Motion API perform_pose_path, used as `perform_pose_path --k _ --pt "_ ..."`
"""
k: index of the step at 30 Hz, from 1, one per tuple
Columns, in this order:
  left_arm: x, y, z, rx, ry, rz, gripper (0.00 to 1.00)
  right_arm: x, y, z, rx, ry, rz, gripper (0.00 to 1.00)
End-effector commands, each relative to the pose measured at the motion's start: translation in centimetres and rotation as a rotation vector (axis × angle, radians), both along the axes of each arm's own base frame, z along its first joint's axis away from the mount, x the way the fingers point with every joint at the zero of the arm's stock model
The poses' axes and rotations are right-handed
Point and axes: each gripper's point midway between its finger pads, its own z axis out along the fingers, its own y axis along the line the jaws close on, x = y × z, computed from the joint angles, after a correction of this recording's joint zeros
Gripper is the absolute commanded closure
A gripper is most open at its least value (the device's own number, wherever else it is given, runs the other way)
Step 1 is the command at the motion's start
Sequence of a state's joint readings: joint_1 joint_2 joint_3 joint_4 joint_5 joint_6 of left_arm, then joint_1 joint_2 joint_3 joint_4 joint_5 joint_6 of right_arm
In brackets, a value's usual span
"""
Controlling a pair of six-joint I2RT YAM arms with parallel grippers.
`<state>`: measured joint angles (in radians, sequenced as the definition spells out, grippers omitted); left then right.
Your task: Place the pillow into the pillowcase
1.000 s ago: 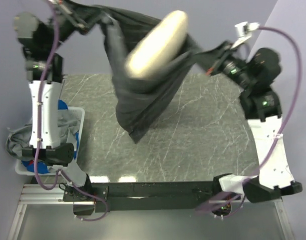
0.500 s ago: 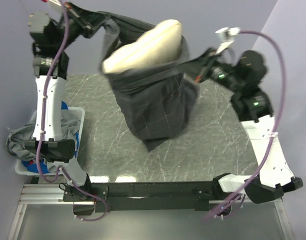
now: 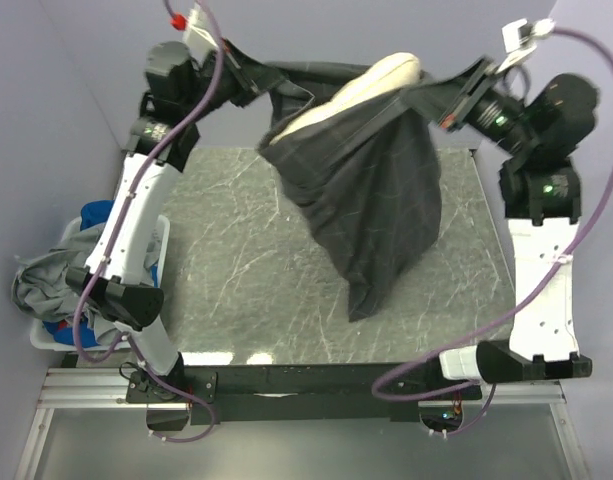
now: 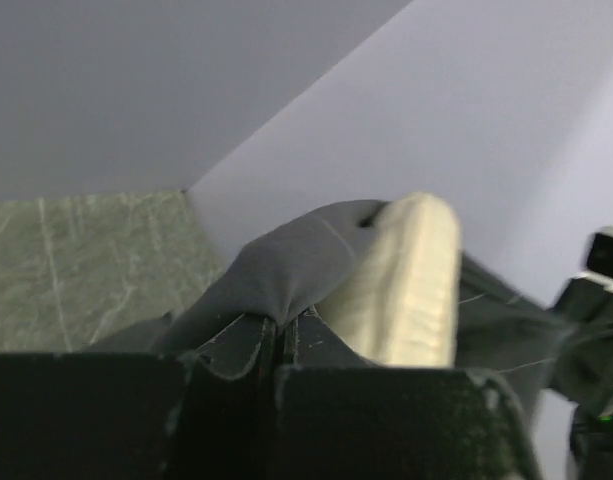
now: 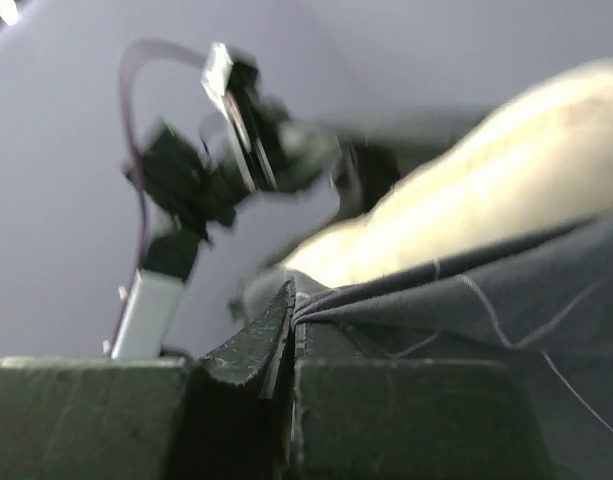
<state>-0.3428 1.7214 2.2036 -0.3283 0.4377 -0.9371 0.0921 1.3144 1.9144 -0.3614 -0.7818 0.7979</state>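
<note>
My left pincer [image 3: 252, 82] and right pincer [image 3: 443, 101] each pinch the mouth of the dark charcoal grid-patterned fabric pillowcase [image 3: 378, 200] | cream-white soft rectangular pillow [image 3: 374, 82] between them, mostly inside | I judge its top end not yet in.

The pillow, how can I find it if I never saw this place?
Look above the far side of the green marble table, where two robot arms hold up a dark checked pillowcase. The pillow pokes out of its open top. It is the only cream-white, puffy thing there.
</note>
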Motion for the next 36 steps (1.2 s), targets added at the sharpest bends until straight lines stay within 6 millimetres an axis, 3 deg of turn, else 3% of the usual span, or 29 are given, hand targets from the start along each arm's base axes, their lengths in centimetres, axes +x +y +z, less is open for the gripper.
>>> perform_pose_path --k 1,2,4,5,6,7,8,9,10,11,12,13,14,15,16,18,19,21,22,24,25,27,28,29,30,31,32,33,36 --pt "0.8 -1.7 -2.6 0.082 0.004 0.039 0.99 -1.5 -2.9 8.8 0.067 -0.259 -0.067 1.0" --pt "0.8 -2.3 -3.2 0.092 0.014 0.025 0.99 -1.4 -2.8 9.9 0.07 -0.266 -0.064 1.0" --pt "1.4 -2.0 -4.9 0.116 0.059 0.055 0.99 -1.3 -1.2 9.9 0.082 -0.25 0.009 1.0" --pt "1.2 -1.3 -4.8 0.12 0.057 0.084 0.99 -0.6 0.9 8.3 0.061 -0.222 0.069 1.0" --pt "1.8 -0.9 -6.8 0.14 0.097 0.118 0.99 0.6 1.7 7.0 0.046 -0.193 0.05 1.0" --pt "2.0 -0.3 -7.3 0.139 0.107 0.14 0.98 1.3 2.9 5.3 0.013 -0.164 0.047 1.0" --pt "1.8 0.9 -7.2 0.128 0.109 0.169 0.95 1.8 5.7 1.1 -0.069 -0.094 0.077 1.0" --pt "2.4 1.5 -10.0 0.135 0.179 0.185 0.95 2.4 6.8 -1.4 -0.1 -0.053 0.072 1.0" --pt "2.6 2.2 -10.7 0.131 0.193 0.197 0.96 2.9 7.8 -3.6 -0.118 -0.018 0.046 1.0" --pt "3.0 3.9 -11.2 0.127 0.209 0.234 0.96 3.2 9.0 -8.4 -0.154 0.04 0.053 1.0" --pt "3.5 4.7 -14.1 0.154 0.263 0.251 0.96 2.1 10.9 -10.9 -0.175 0.065 0.09 1.0" --pt "3.9 5.8 -15.3 0.168 0.281 0.288 0.89 2.7 11.5 -16.9 -0.235 0.165 0.047 1.0" --pt "4.4 7.6 -16.2 0.175 0.291 0.333 0.82 2.2 12.0 -17.9 -0.241 0.142 0.044 1.0" --pt "4.7 8.5 -19.1 0.206 0.336 0.349 0.79 0.9 13.7 -20.1 -0.267 0.163 0.079 1.0" --pt "5.0 9.4 -20.3 0.213 0.351 0.366 0.73 0.1 14.4 -23.9 -0.311 0.214 0.097 0.92" --pt "5.7 11.6 -22.5 0.224 0.375 0.407 0.67 -1.1 15.5 -26.2 -0.343 0.219 0.112 0.77" --pt "6.0 12.1 -22.9 0.24 0.372 0.427 0.57 -1.4 15.2 -28.0 -0.372 0.245 0.103 0.61" --pt "6.4 13.2 -23.7 0.293 0.384 0.477 0.5 -1.4 13.4 -28.8 -0.4 0.254 0.023 0.5" --pt "6.4 13.4 -23.8 0.306 0.385 0.481 0.41 -1.4 12.1 -30.3 -0.43 0.285 -0.026 0.39" --pt "6.1 14.2 -24.6 0.334 0.418 0.514 0.32 -0.6 8.6 -29.9 -0.445 0.277 -0.19 0.28" --pt "5.9 14.5 -24.8 0.344 0.426 0.531 0.3 0.0 6.5 -31.2 -0.467 0.308 -0.261 0.22" --pt "4.9 15.7 -25.8 0.357 0.471 0.596 0.27 0.7 3.3 -32.2 -0.465 0.341 -0.354 0.18" --pt "3.8 16.4 -26.0 0.361 0.495 0.639 0.24 0.9 2.1 -34.0 -0.476 0.38 -0.369 0.17" --pt "3.3 16.4 -26.4 0.364 0.498 0.653 0.23 2.1 -0.6 -34.5 -0.453 0.414 -0.433 0.17" --pt "2.6 17.4 -28.6 0.407 0.533 0.732 0.23 2.6 -1.6 -34.9 -0.444 0.424 -0.455 0.17" --pt "1.9 17.3 -29.5 0.433 0.547 0.761 0.2 2.6 -1.9 -35.6 -0.431 0.441 -0.437 0.16" --pt "1.0 15.7 -30.1 0.465 0.531 0.743 0.2 3.5 -3.1 -36.1 -0.429 0.453 -0.472 0.16" --pt "0.2 15.8 -32.3 0.512 0.569 0.768 0.2 3.9 -3.7 -36.4 -0.435 0.463 -0.49 0.16" --pt "-0.7 15.6 -36.7 0.569 0.65 0.779 0.18 5.6 -6.1 -37.8 -0.446 0.519 -0.563 0.15"
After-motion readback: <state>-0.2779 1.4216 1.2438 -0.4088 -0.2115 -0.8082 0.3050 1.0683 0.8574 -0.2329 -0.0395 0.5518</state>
